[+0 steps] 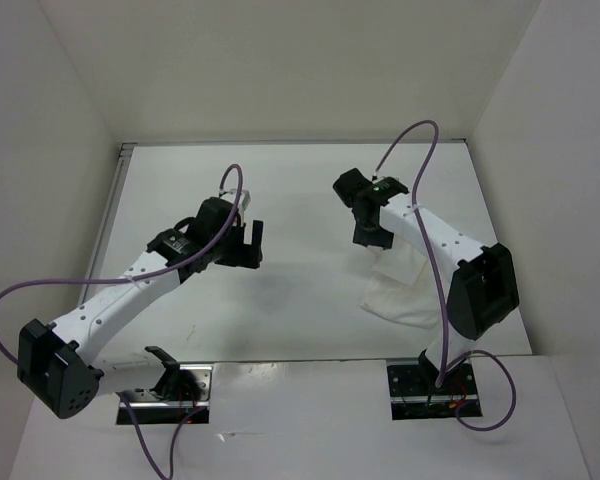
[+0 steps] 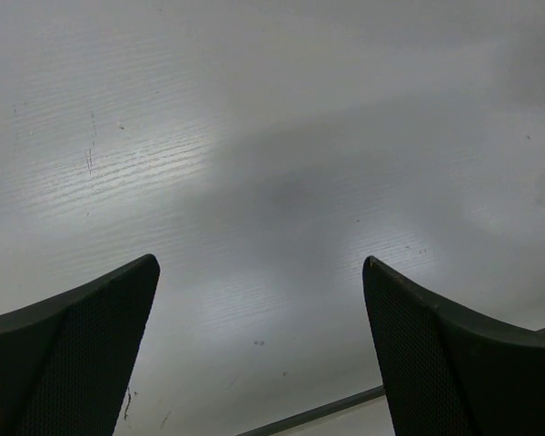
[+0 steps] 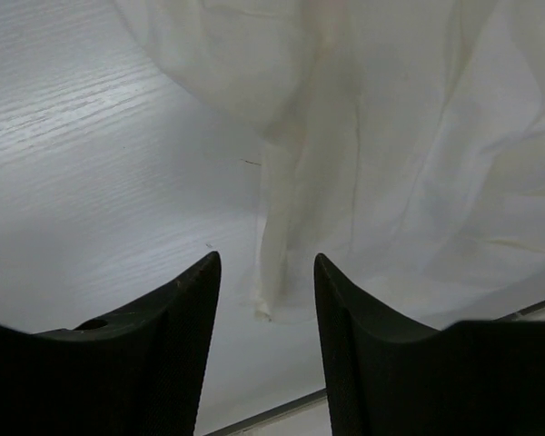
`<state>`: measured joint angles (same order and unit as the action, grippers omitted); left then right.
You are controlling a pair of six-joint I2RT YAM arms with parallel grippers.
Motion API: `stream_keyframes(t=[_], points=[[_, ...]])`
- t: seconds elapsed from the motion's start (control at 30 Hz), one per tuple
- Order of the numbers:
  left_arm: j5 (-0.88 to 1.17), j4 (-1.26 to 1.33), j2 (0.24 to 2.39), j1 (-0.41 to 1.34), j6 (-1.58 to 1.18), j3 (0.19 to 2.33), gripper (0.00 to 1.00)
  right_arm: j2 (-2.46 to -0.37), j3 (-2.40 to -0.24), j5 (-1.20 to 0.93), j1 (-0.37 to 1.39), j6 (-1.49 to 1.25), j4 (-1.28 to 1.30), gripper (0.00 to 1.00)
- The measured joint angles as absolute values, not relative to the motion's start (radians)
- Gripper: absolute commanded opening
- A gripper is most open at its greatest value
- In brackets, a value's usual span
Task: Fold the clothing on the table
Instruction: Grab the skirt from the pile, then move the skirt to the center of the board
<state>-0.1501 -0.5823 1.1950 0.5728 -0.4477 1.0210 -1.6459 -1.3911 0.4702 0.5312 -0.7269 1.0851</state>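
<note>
While the white clothing (image 1: pixel 400 290) is lying on the right half of the counter (image 1: pixel 300 180), it is sitting at about 5 o'clock from the right jaws in the overhead view, with its long axis running roughly from 11 to 5 o'clock beneath the right arm (image 1: pixel 435 235). Seen from the right wrist, the clothing (image 3: pixel 418 136) is spreading from 12 round to 3 o'clock ahead of those jaws, and one narrow twisted ridge of it is trailing down into the gap between them. The right jaws are standing partly open, touching neither side of that ridge and gripping nothing. The left jaws are gaping fully wide and holding nothing, hovering over bare counter (image 2: pixel 254 136) near the middle. From them the clothing is lying well apart, between 3 and 4 o'clock, so the right arm is looking like the nearer one by far. The right arm and its purple cable (image 1: pixel 435 270) are covering the fabric's far edge, white on white is blurring its outline, and whether its upper end is resting flat or lifting is proving impossible to tell.
</note>
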Motion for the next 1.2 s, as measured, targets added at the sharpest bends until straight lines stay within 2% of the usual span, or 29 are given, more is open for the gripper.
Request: stream_keyframes(t=[0.33,0.4,0.47,0.5,0.53,0.7,0.87,1.0,1.2], points=[[-0.173,-0.587,1.195,0.550,-0.455,1.016,0.99,-1.659,-1.319,0.545,0.540,-0.796,1.171,0.45],[-0.178,-0.587,1.193,0.547,-0.458,1.016,0.99,-1.686,-1.306,0.545,0.540,-0.794,1.168,0.40],[-0.178,-0.588,1.187,0.547,-0.462,1.016,0.99,-1.712,-1.306,0.543,0.540,-0.787,1.152,0.28],[-0.179,-0.588,1.182,0.547,-0.467,1.016,0.99,-1.723,-1.306,0.540,0.540,-0.781,1.141,0.04],[-0.181,-0.588,1.174,0.547,-0.471,1.016,0.99,-1.729,-1.306,0.538,0.540,-0.776,1.130,0.00],[-0.193,-0.591,1.148,0.547,-0.475,1.016,0.99,-1.743,-1.364,0.540,0.554,-0.773,1.139,0.00],[-0.244,-0.593,1.110,0.547,-0.496,1.016,0.99,-1.708,-1.626,0.528,0.619,-0.751,1.177,0.00],[-0.277,-0.588,1.033,0.543,-0.506,1.006,0.99,-1.544,-1.800,0.490,0.636,-0.705,1.104,0.00],[-0.278,-0.539,0.874,0.540,-0.506,0.966,0.99,-1.251,-1.839,0.364,0.551,-0.632,0.886,0.00]])
